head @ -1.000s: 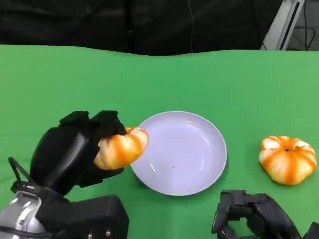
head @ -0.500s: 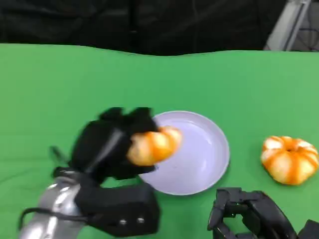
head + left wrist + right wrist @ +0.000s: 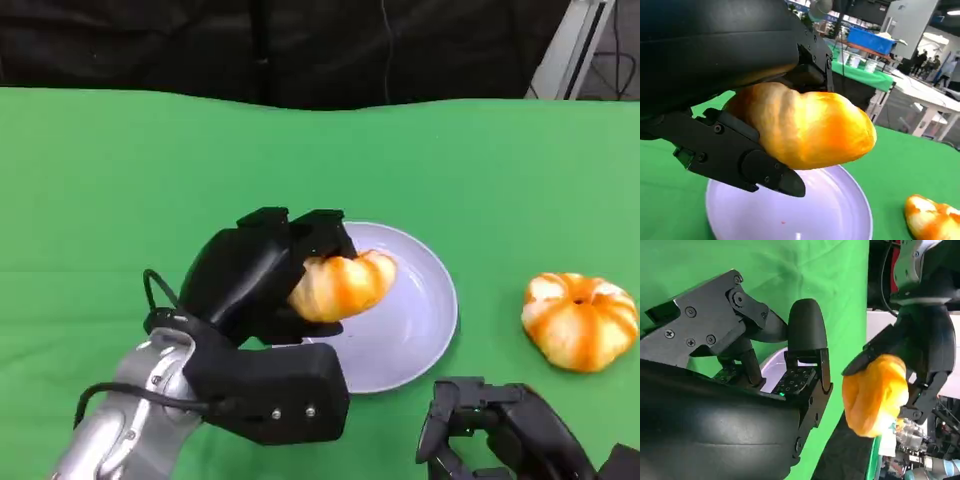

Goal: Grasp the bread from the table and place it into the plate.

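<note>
The left hand [image 3: 262,280] held the bread [image 3: 342,285] above the plate [image 3: 425,320]; the right hand [image 3: 500,435] seemed empty, fingers closed. No writing was legible.

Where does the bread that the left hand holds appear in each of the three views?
Head view: held bread near the picture's centre, over the plate's left part, in the left hand.
Left wrist view: bread at centre, above the plate.
Right wrist view: bread at right.
Shared landmark: the green table.
</note>
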### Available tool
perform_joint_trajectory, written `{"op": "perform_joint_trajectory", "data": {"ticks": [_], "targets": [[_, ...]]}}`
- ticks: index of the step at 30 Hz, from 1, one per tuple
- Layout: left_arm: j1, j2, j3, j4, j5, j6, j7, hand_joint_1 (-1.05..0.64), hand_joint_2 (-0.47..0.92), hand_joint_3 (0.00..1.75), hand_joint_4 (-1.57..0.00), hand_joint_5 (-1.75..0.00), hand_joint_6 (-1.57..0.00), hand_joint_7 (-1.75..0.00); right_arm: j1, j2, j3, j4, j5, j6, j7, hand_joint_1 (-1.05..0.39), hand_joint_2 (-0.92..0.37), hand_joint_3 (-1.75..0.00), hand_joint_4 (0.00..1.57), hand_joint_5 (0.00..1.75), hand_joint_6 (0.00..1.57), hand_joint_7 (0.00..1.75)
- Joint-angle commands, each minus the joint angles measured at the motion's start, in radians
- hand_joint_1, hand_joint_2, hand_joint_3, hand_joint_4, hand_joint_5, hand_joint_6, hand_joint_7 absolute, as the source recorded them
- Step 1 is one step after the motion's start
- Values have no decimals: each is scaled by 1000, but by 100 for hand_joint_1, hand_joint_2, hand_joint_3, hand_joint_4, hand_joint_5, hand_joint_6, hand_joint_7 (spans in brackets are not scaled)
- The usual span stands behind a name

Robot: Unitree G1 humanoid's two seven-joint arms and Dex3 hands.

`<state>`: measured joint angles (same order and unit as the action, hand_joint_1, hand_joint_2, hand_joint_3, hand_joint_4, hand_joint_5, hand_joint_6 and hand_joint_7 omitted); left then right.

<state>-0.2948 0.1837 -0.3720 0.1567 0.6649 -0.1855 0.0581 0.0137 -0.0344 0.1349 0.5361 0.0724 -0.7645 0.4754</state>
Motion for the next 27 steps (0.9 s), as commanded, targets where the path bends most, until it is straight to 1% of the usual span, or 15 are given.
{"op": "perform_joint_trajectory", "data": {"ticks": [1,9,13,16,19,25,26,27], "targets": [[-50,-1,-10,81,-3,-25,20,-4,83,1,-45,-175,-58,-140,9,-5,1,-4,6,-2,-2,-15,-53,-111,86,153,89,118],[-65,-1,-14,111,-6,-40,31,-4,83,0,-45,-175,-57,-141,11,-6,2,-6,6,-1,-3,-15,-54,-110,86,152,89,118],[-132,-19,-30,287,-8,-96,73,-7,84,0,-45,-173,-57,-138,19,-9,5,-22,-5,1,-11,-14,-56,-107,86,152,88,118],[-162,-24,-38,359,-4,-121,96,-9,84,0,-44,-171,-57,-135,18,-10,5,-22,-8,-3,-13,-14,-57,-104,85,153,87,119],[-178,-28,-42,397,-6,-134,107,-11,84,0,-44,-167,-58,-130,18,-10,5,-23,-9,-3,-14,-14,-58,-104,85,153,87,120],[-186,-27,-46,416,-8,-145,118,-11,84,0,-44,-166,-59,-129,18,-11,6,-23,-8,-3,-15,-14,-58,-103,84,154,87,121],[-200,-41,-51,444,-15,-129,99,-11,84,0,-44,-166,-59,-129,20,-12,7,-26,-6,2,-13,-14,-58,-103,84,154,87,121],[-212,-53,-55,471,-20,-117,85,-18,83,0,-52,-137,-68,-96,22,-13,8,-30,-4,8,-11,-14,-58,-103,84,153,87,121]]}}
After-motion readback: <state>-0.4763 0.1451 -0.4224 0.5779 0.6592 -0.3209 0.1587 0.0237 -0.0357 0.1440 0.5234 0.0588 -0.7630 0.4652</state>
